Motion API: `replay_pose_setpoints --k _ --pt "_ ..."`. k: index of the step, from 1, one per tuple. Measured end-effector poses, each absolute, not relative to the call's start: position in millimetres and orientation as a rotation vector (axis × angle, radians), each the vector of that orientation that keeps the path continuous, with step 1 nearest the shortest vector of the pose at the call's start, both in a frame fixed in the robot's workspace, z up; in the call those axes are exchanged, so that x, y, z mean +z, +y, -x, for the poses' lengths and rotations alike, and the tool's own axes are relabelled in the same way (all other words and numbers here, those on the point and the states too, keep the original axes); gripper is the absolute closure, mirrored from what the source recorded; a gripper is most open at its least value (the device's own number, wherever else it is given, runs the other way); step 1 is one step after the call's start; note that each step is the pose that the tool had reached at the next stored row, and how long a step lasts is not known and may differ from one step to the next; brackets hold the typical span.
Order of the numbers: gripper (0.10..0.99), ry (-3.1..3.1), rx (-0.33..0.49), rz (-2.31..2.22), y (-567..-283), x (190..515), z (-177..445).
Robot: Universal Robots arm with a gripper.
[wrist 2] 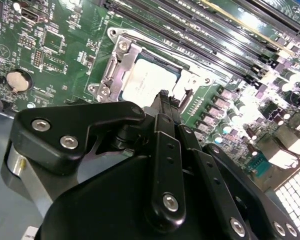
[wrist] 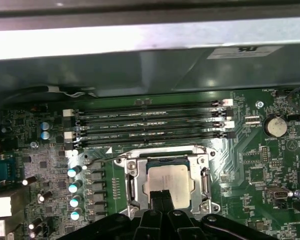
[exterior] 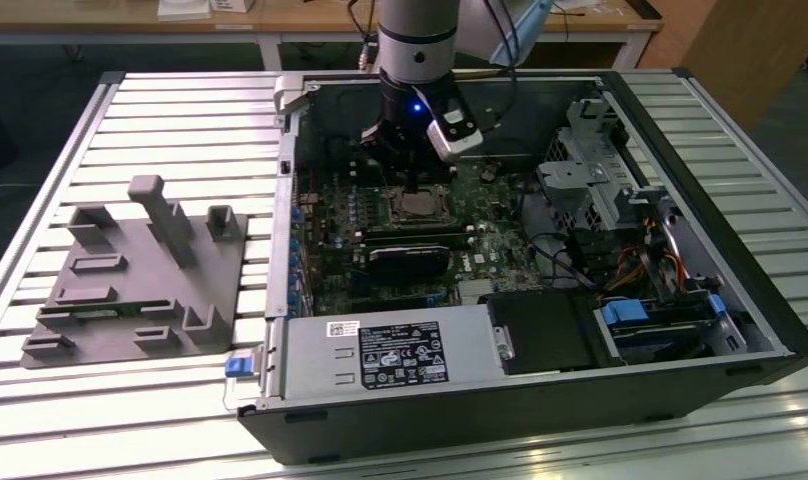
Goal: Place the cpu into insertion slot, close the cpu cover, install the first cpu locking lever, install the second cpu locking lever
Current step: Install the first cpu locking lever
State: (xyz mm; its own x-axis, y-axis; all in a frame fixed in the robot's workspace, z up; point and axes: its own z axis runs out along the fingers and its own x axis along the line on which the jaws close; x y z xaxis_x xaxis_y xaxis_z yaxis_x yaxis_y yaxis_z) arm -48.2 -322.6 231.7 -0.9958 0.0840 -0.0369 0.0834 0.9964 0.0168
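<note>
Lighting: bright room light, dim around the insertion slot.
Exterior view: slatted counter well out from the slot shines pale; motherboard around the slot lies in shadow. First wrist view: glare band on case wall beyond the slot. Second wrist view: capacitors near the slot blown out white.

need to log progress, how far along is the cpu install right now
Done: the cpu sits in the insertion slot, and the cpu cover looks flat around it. In hand: the end effector, shut and holding nothing I can see, sits at the socket's edge by the cpu. Left: the two locking levers; I cannot tell whether either is latched.
</note>
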Motion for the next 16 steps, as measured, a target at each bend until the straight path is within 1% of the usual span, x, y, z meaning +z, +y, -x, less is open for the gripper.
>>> replay_pose_setpoints --k 16 --pt "0.98 3.101 0.024 -0.13 -322.6 231.7 68.4"
